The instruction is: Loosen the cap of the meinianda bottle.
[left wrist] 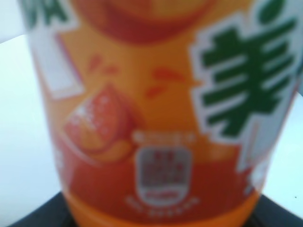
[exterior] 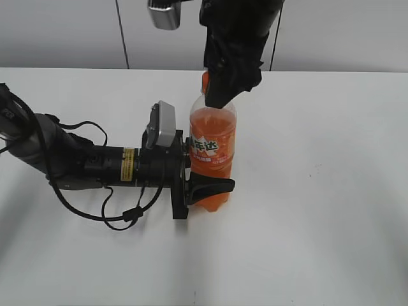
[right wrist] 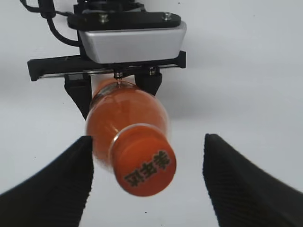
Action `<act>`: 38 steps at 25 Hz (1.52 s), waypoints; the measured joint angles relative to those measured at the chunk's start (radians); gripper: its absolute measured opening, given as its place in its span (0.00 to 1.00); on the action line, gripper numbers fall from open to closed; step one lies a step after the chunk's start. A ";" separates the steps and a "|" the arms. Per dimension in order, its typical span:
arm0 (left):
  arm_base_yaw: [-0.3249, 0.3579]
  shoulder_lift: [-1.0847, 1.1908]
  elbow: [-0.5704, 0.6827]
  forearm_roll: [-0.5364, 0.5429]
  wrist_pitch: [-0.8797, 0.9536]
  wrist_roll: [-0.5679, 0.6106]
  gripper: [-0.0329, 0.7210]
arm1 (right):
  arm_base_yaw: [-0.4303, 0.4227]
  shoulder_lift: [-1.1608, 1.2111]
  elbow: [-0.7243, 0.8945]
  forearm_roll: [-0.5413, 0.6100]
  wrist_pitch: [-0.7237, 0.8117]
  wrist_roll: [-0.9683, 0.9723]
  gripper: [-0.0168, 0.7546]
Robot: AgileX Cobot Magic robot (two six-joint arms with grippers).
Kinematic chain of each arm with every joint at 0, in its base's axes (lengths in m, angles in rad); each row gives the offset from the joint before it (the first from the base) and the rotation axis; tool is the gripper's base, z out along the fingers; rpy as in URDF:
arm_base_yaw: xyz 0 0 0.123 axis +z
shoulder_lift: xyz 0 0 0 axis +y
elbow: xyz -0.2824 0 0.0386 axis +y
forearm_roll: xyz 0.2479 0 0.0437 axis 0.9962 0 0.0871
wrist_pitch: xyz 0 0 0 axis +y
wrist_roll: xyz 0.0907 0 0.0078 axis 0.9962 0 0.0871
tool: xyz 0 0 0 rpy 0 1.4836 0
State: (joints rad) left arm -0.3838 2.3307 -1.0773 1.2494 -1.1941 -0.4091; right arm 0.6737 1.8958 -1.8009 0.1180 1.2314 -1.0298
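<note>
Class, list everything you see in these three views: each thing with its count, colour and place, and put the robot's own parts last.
meinianda bottle: one, clear with orange drink and orange label, upright mid-table.
cap: one, orange, on the bottle's neck, between the right fingers, not held now.
table: one, white, under everything.
wall: pale grey panels, behind the table.
left gripper: one, black, closed around the bottle's lower body.
right gripper: one, black, above the bottle, open either side of the cap.
</note>
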 joint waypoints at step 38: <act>0.000 0.000 0.000 -0.002 0.001 -0.002 0.56 | 0.000 -0.070 0.002 0.006 -0.001 1.261 0.76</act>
State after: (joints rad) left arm -0.3838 2.3307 -1.0773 1.2475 -1.1934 -0.4106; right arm 0.6737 1.8256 -1.7992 0.1243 1.2304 0.2317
